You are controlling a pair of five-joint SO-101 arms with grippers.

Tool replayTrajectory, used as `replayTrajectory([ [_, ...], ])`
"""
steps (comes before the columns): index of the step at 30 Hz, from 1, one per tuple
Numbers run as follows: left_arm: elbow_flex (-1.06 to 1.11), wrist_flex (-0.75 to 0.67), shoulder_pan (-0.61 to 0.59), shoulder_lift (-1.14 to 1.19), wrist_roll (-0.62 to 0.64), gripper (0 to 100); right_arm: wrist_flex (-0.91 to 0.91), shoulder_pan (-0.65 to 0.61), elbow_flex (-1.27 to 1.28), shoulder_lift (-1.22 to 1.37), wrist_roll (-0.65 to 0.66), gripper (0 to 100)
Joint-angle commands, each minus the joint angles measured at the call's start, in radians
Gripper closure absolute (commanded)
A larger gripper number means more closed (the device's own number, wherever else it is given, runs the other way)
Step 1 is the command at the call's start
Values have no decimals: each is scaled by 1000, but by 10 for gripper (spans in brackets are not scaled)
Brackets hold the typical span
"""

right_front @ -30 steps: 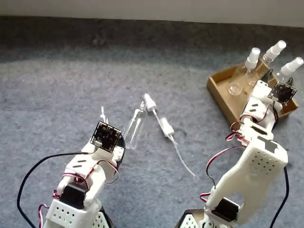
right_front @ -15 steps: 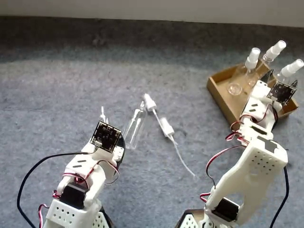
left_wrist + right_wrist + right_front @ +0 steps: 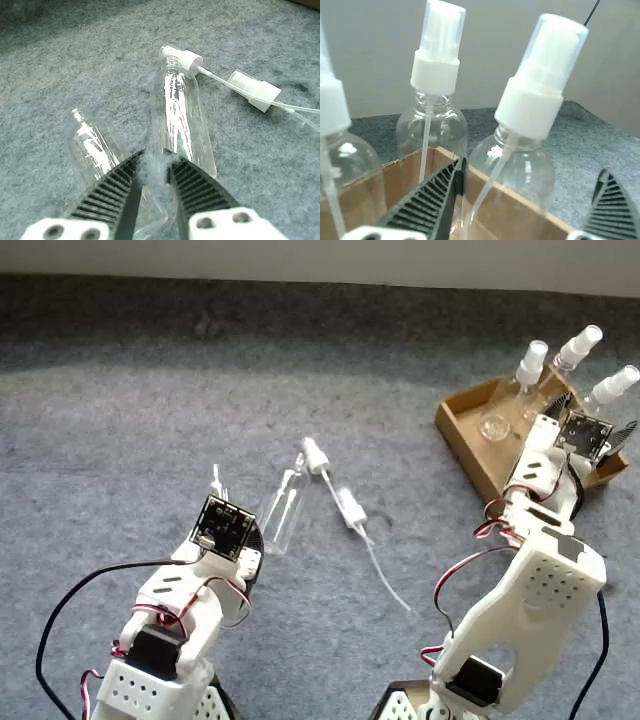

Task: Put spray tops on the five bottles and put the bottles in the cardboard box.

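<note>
Three clear bottles with white spray tops [image 3: 578, 343] stand in the cardboard box [image 3: 470, 445] at the far right. My right gripper [image 3: 592, 412] is open at the box, its fingers apart on either side of the nearest topped bottle [image 3: 520, 165]. Two bare bottles lie on the carpet: one [image 3: 182, 120] mid-table, one [image 3: 92, 145] partly under my left gripper [image 3: 156, 155]. That gripper is shut, with part of the bottle beneath showing between its fingers. Two loose spray tops [image 3: 315, 453] [image 3: 350, 505] with long tubes lie beside the mid-table bottle [image 3: 283, 505].
Grey carpet covers the table. A dark strip and a pale wall [image 3: 320, 255] run along the far edge. The box sits angled near the right edge. Black cables [image 3: 70, 600] trail by the left arm's base.
My right gripper has opened at the box, one finger swinging outward away from the bottle. The left arm, loose bottles and spray tops have not moved.
</note>
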Motion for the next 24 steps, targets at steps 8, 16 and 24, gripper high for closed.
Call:
replayTrajectory([
  [8, 19, -12, -13, -10, -6, 995, 302, 7, -10, -180, -41, 649],
  [16, 19, -12, -13, -10, -6, 995, 545, 7, -10, -325, -49, 649],
  [24, 19, -12, -13, -10, -6, 995, 877, 5, -10, -526, -49, 649],
])
